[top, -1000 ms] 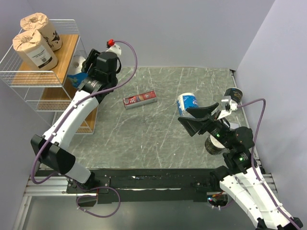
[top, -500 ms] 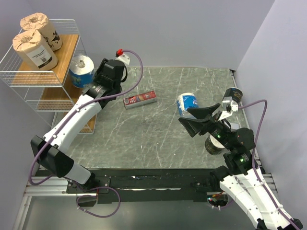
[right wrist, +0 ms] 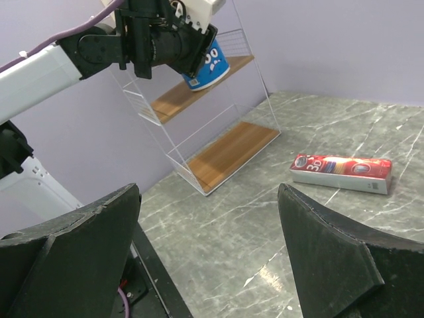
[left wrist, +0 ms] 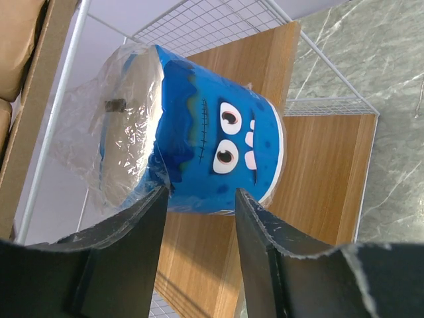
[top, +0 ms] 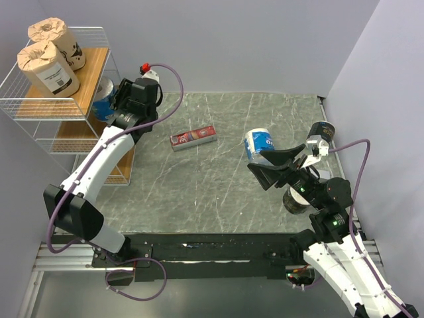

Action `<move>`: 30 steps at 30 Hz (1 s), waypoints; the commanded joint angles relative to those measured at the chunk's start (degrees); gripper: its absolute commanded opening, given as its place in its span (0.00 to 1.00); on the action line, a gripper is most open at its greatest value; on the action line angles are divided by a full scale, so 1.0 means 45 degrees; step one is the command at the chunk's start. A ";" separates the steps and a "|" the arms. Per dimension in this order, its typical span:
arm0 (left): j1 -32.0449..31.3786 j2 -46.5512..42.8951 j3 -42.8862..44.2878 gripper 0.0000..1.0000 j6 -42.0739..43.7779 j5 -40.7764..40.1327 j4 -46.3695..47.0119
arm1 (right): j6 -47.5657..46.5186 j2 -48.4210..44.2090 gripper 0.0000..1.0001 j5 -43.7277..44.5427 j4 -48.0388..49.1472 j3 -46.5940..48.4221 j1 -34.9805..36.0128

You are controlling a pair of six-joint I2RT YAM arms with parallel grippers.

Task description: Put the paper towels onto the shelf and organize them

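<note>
From above, we see a grey marbled table [top: 218, 199] boxed in by pale lilac walls [top: 265, 40], with the shelf [top: 40, 126] in its far left corner. Two kraft rolls [top: 50, 69] sit on the shelf's top board. The left gripper [top: 114, 105] hangs at the shelf's right side, and a blue roll [top: 103, 99] is partly hidden by the arm. A red box [top: 193, 138] lies right of the shelf and a blue-and-white roll [top: 259, 142] farther right. Well away from the shelf are a dark roll [top: 322, 130] and a second dark roll [top: 291, 202], which is half covered by the right arm. The right gripper [top: 258, 162] gapes wide, holding nothing

At the left wrist, the fingers [left wrist: 126, 245] stand apart in front of the blue roll, with its cartoon face and crinkled wrap, over a shelf board. We cannot tell whether the roll touches the board

At the right wrist, widely spread fingers frame the shelf, whose top is cut off. The red box lies right of the shelf
</note>
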 commanded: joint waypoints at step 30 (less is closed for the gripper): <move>-0.1515 -0.0463 0.0348 0.48 0.0029 0.0233 -0.0684 | -0.0231 -0.0249 0.91 0.0248 0.0041 0.0450 -0.0003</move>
